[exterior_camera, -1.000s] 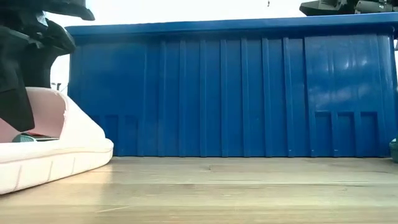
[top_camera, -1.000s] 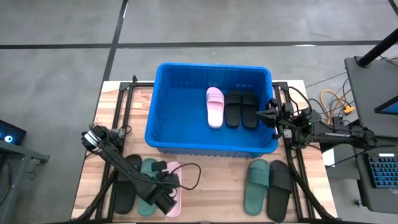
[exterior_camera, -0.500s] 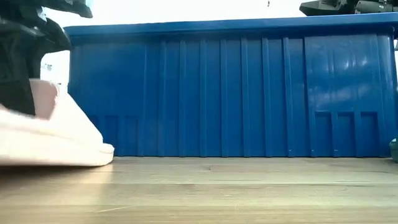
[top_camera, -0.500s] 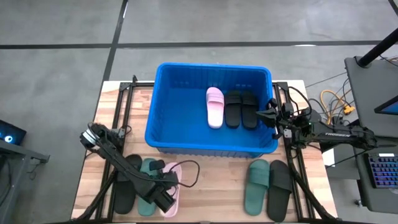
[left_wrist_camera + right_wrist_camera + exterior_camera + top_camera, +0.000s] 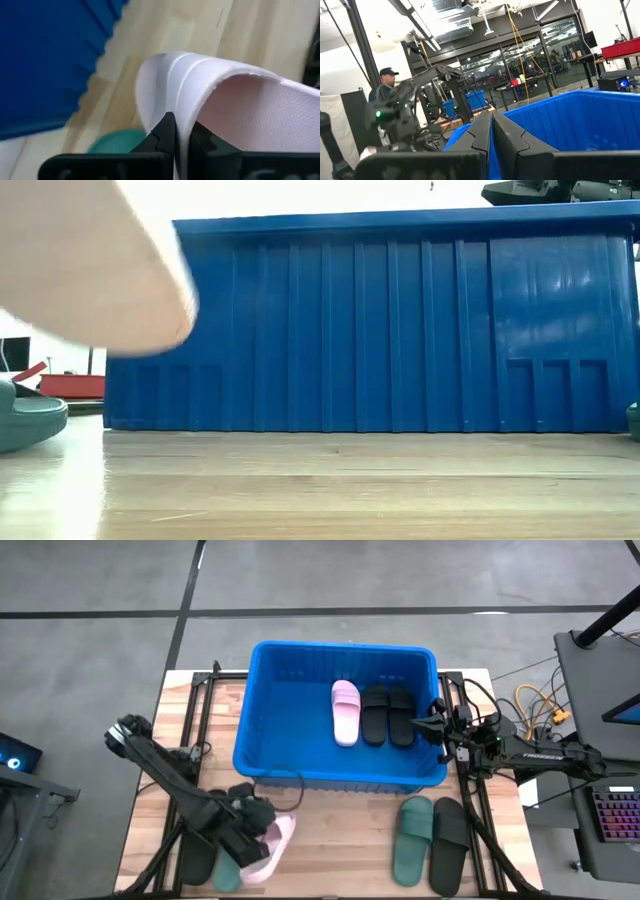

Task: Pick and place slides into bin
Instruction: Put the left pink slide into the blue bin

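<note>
We see the left hand (image 5: 252,843) clamped on a pink slide (image 5: 272,841), lifted near the desk's (image 5: 340,830) front-left corner; the right hand (image 5: 437,723), closed empty, waits at the bin's (image 5: 300,776) right rim.

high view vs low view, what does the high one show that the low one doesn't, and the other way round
Only the high view shows inside the bin: one pink slide and two black slides. It also shows the left gripper shut on the second pink slide, the right gripper by the bin's rim, and a green and black pair.

Only the low view shows the bin's ribbed outer wall and the lifted slide clear of the table.

Both show the bin, the lifted pink slide and the table.
</note>
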Controlling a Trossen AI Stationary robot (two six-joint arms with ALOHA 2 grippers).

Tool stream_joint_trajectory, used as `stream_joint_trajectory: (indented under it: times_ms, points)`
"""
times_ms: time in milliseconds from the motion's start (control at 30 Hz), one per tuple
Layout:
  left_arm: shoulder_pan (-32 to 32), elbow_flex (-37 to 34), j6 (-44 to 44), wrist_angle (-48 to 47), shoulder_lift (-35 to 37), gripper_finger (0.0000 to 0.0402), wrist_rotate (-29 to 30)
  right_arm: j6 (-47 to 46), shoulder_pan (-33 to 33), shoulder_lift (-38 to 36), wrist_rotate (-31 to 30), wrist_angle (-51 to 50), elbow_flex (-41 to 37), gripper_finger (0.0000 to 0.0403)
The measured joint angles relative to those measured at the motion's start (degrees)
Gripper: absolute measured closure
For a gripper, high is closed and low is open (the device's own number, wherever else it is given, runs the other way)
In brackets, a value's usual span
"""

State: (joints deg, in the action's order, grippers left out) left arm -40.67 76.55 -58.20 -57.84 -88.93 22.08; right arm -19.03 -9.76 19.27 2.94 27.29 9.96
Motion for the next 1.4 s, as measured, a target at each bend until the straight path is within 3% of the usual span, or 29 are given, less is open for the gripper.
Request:
stream_joint_trajectory:
  times_ms: [200, 467, 700, 867, 1400]
  points:
    - [0.99, 0.24, 1.11, 6.52, 7.30, 0.0401, 6.82, 0.02, 0.00, 0.00, 0.24, -0.02, 0.00, 0.0394]
    - [3.00, 0.36, 20.27, 28.50, 12.72, 0.0402, 17.58, 0.04, 0.00, 0.00, 0.24, -0.02, 0.00, 0.0394]
    - [6.18, 0.23, 36.95, 44.68, 13.45, 0.0402, 17.52, 0.07, 0.00, 0.00, 0.24, -0.02, 0.00, 0.0394]
    - [9.68, 0.13, 46.85, 49.70, 13.59, 0.0401, 14.62, 0.08, 0.00, 0.00, 0.24, -0.01, 0.00, 0.0394]
    - [22.89, -0.06, 51.66, 48.08, 13.25, 0.0401, 11.90, 0.00, 0.00, 0.00, 0.48, -0.04, 0.00, 0.0394]
